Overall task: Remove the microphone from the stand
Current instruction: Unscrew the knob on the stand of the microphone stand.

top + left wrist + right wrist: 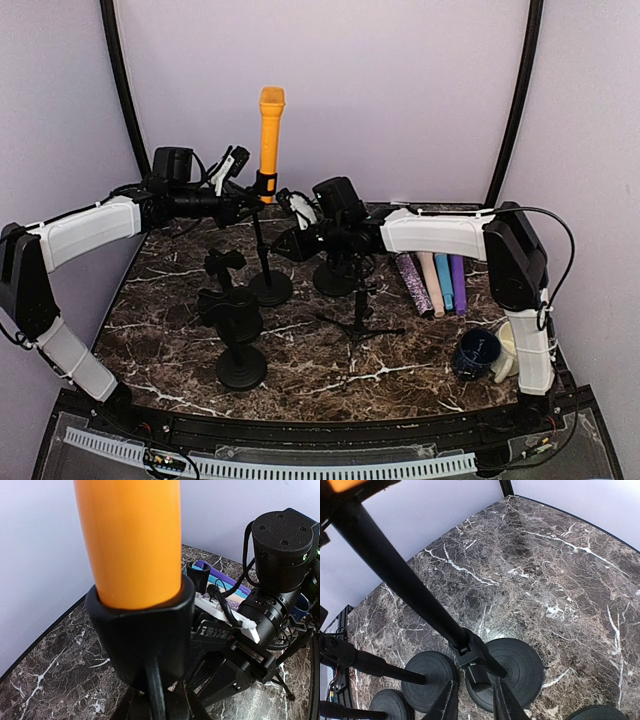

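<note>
While the microphone (271, 125) sits unlifted in its stand (270, 288), my right jaws flank the pole (405, 580); I cannot tell either pair's grip.

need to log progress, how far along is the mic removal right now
Done: nothing removed yet; the orange microphone sits fully in the black clip.
In hand: the left gripper looks clamped on the stand just below the clip. The right gripper has its fingers either side of the pole's lower joint; whether they grip it I cannot tell.
Left: grasp the microphone and lift it out of the clip.
</note>
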Robot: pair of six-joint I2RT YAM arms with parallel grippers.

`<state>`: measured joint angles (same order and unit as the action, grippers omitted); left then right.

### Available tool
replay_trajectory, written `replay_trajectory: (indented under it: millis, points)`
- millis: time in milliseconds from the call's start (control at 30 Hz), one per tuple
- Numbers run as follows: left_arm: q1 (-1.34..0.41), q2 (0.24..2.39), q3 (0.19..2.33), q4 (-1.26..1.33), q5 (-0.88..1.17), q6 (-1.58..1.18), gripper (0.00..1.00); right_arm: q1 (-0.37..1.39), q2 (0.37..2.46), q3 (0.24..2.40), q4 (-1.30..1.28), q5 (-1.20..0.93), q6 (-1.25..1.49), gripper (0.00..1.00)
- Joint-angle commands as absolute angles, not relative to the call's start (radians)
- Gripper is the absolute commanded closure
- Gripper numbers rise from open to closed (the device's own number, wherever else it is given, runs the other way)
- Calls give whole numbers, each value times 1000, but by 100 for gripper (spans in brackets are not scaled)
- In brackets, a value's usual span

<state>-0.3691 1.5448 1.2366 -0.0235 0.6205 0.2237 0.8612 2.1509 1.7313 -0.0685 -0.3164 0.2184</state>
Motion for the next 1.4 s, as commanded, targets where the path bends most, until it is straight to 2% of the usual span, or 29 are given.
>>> replay_trajectory:
  millis: [0, 533, 700, 833, 933, 967, 1067, 1233, 1367]
  points:
    - [-367, 1523, 1236, 17, 662, 212, 100, 866, 2175, 1763, -68, -319, 208, 77]
    - [-368, 1535, 1238, 23, 684, 198, 100, 867, 2195, 1767, -12, -373, 237, 81]
    - [-368, 1534, 1238, 28, 685, 190, 100, 867, 2189, 1739, 40, -386, 260, 89]
    - [-368, 1539, 1240, 33, 695, 177, 100, 868, 2182, 1724, 64, -390, 267, 100]
    - [-368, 1544, 1242, 34, 706, 173, 100, 868, 2172, 1697, 91, -390, 271, 100]
    - [-368, 1545, 1242, 34, 709, 172, 100, 868, 2171, 1694, 94, -390, 271, 100]
    - [-367, 1547, 1242, 37, 738, 168, 100, 868, 2177, 1688, 101, -387, 277, 86]
    - [-367, 1549, 1247, 31, 775, 171, 100, 868, 2193, 1688, 110, -390, 281, 71]
    - [-365, 1550, 1250, 27, 781, 170, 100, 868, 2204, 1697, 106, -390, 279, 66]
